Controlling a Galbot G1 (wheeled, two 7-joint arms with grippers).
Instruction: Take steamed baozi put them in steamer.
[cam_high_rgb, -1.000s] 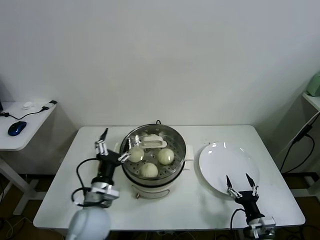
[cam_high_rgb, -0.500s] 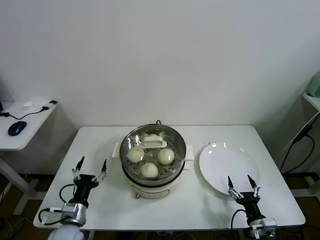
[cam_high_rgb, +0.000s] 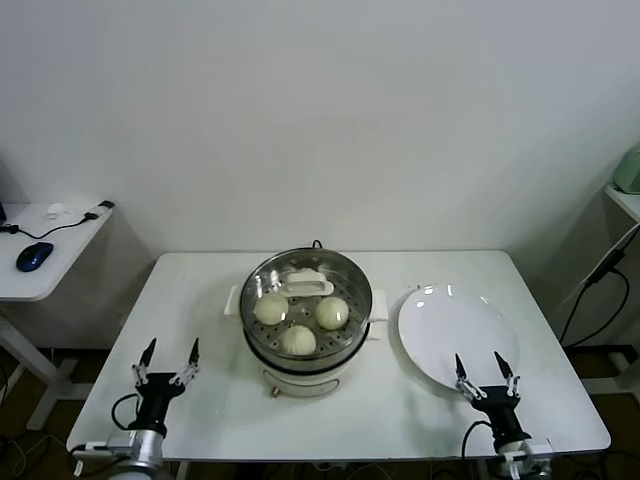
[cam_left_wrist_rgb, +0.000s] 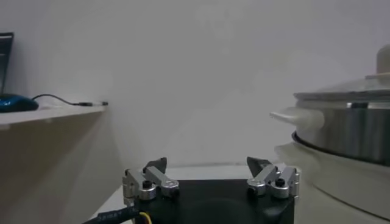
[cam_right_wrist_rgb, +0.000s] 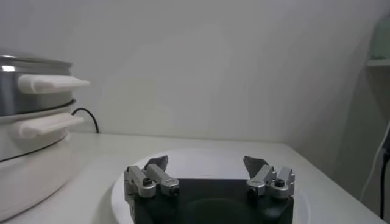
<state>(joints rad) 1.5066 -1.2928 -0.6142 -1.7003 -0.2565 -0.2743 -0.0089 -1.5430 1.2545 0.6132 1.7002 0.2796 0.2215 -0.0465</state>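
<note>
Inside lidded steamer (cam_high_rgb: 306, 345), three baozi (cam_high_rgb: 299, 340)

Left arm withdrawn from steamer; right gripper unmoved.

Left gripper (cam_high_rgb: 167, 359): formerly raised just beside the steamer (cam_high_rgb: 305, 345) at its left rim, near the glass lid (cam_high_rgb: 306, 291); now low at the front-left corner of the surface (cam_high_rgb: 200, 300), well apart from the steamer, fingers spread and empty. Right gripper (cam_high_rgb: 485, 373): sits in the same place, by the plate (cam_high_rgb: 455, 335), as a second ago.
</note>
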